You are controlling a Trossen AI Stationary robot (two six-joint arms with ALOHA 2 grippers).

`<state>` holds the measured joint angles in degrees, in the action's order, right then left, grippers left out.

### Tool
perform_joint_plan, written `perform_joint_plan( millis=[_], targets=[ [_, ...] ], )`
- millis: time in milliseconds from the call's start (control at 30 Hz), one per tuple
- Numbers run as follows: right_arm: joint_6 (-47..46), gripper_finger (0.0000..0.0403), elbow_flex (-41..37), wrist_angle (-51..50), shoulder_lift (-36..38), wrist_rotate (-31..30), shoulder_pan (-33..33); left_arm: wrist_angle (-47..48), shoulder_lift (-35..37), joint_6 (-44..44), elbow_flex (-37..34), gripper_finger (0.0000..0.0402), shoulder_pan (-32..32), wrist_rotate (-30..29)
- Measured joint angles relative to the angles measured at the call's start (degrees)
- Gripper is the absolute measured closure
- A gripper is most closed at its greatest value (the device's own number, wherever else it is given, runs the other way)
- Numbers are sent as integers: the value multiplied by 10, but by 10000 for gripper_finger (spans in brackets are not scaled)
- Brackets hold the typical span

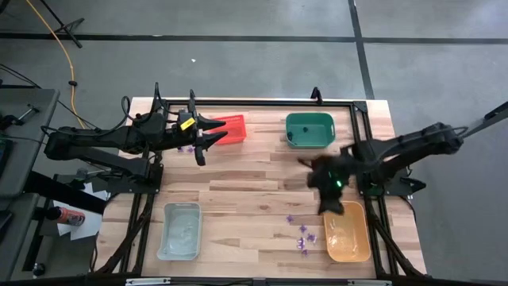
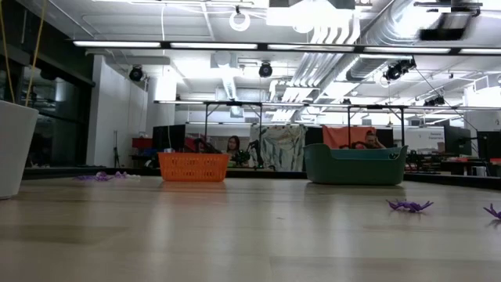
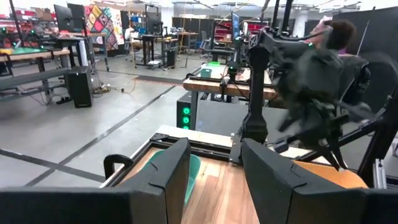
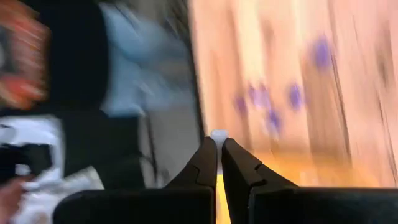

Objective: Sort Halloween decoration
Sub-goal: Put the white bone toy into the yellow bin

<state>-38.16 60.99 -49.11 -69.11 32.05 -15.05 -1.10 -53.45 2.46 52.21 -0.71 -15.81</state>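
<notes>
Overhead: a pale wood-plank tabletop (image 1: 254,187) framed by black rails carries four shallow plastic bins with rounded corners: a ribbed red bin (image 1: 230,128) and a smooth green bin (image 1: 309,130) along the far edge, a translucent clear bin (image 1: 180,230) and an orange bin (image 1: 348,230) along the near edge. The Halloween decorations, tiny purple trinkets (image 1: 302,235) with thin spiky outlines, lie scattered on bare wood just beside the orange bin, between it and the clear bin; more purple pieces lie by the red bin.

The left end effector (image 1: 208,133), with a yellow tag at its wrist, sits at the red bin's edge; its own wrist view shows the two dark angular fingers (image 3: 165,177) spread apart with nothing between them. The right end effector (image 1: 332,205), motion-blurred, is at the orange bin's far edge; its wrist view shows the fingers pressed together, with a small white speck at their tips that cannot be identified.

Only the table-height view shows the trinkets' spidery legs against the wood, and people seated in the room beyond the bins
</notes>
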Motion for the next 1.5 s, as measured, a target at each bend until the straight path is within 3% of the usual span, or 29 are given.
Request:
perform_joint_plan(
  millis=[133, 367, 633, 867, 1333, 1500],
  targets=[
    [-81, 402, 0, -80, -13, -61, -100, 0, 0, -2, 0, 265, 0, 0],
    [-189, 402, 0, -94, -57, -106, -203, 0, 0, -8, 0, 265, 0, 0],
    [-184, 402, 0, -105, -119, -136, -233, 0, 0, -10, 0, 265, 0, 0],
    [-183, 398, 0, -135, -127, -165, -233, 0, 0, -12, 0, 265, 0, 0],
    [-184, 250, 0, -161, -127, -179, -233, 0, 0, -12, 0, 265, 0, 0],
    [-184, 226, 0, -60, -127, -179, -233, 0, 0, -12, 0, 265, 0, 0]
  ],
)
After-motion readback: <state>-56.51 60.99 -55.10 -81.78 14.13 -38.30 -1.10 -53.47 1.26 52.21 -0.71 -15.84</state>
